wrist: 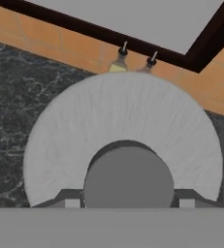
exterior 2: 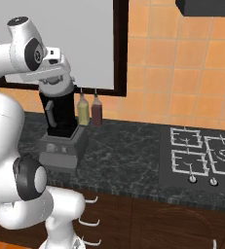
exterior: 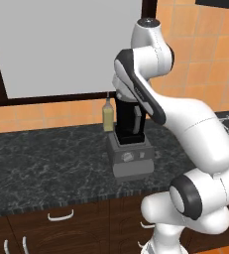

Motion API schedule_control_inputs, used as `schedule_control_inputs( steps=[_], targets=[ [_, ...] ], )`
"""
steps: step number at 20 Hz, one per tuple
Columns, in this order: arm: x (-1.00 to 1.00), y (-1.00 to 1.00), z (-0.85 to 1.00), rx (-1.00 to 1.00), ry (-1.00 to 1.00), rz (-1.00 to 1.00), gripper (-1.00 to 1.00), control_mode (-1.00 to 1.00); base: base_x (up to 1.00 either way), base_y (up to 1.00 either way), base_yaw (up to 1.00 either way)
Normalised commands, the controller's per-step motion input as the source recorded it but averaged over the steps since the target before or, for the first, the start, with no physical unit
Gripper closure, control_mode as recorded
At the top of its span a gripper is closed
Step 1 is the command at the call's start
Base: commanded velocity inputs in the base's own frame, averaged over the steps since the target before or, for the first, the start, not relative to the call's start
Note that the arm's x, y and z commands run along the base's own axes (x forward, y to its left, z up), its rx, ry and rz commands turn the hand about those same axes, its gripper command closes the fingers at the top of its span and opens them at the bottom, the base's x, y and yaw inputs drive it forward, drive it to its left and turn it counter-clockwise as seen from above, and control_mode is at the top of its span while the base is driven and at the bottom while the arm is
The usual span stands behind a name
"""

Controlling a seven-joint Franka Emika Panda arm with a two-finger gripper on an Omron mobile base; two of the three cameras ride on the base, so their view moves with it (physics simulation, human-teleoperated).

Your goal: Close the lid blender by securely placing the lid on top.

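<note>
Here the claw [wrist: 128,203] sits directly over the lid [wrist: 123,121], its two dark fingers [wrist: 71,199] standing on either side of the darker knob [wrist: 128,179] and close against it, so the claw is closed on the knob. The lid is at the top of the blender [exterior 2: 61,131], under the hand. The blender stands on the dark counter [exterior: 46,158], with a yellowish bottle [exterior 2: 84,111] and a reddish bottle [exterior 2: 97,111] just behind it.
</note>
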Motion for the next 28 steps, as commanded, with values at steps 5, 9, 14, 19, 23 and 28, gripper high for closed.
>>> schedule_control_inputs(
  steps=[5, 9, 14, 19, 23, 28],
  targets=[
    [0.02, 0.12, -0.42, 0.0, -0.03, 0.02, 1.0, -1.0, 0.0, 0.0, 0.0],
    [0.16, 0.07, -0.32, 0.01, -0.27, 0.03, 1.0, -1.0, 0.0, 0.0, 0.0],
    [0.42, 0.16, -0.06, 0.03, -0.19, 0.01, 1.0, -1.0, 0.0, 0.0, 0.0],
    [0.27, 0.01, -0.49, 0.02, 0.01, 0.02, 1.0, -1.0, 0.0, 0.0, 0.0],
    [-0.01, -0.06, 0.25, 0.0, 0.24, 0.01, 1.0, -1.0, 0.0, 0.0, 0.0],
    [0.03, 0.0, 0.36, 0.0, 0.18, 0.0, 1.0, -1.0, 0.0, 0.0, 0.0]
  ],
)
